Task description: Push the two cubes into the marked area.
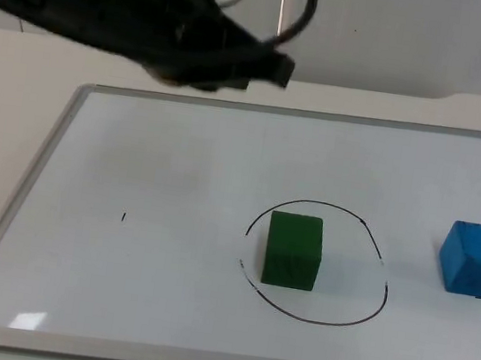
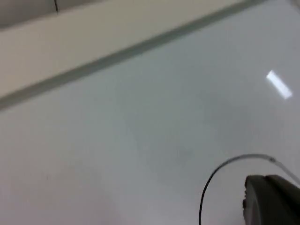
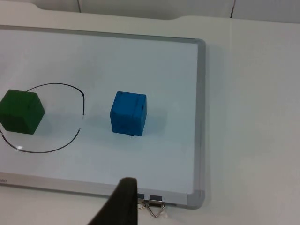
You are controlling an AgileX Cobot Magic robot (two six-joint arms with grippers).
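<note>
No text, number or brand can be read with certainty. The whiteboard [image 1: 178, 180] carries a small printed mark on its near frame edge, too small to make out. A hand-drawn black circle [image 1: 316, 260] and a short black stroke [image 1: 123, 216] stand on the board surface; neither forms a character.

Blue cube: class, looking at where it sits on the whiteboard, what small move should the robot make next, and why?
Probably the right gripper should come down on the far side of the blue cube and nudge it toward the marked circle. The green cube already sits inside the circle, while the blue one rests outside it, near the whiteboard edge. The left gripper moves above the board's far edge.
</note>
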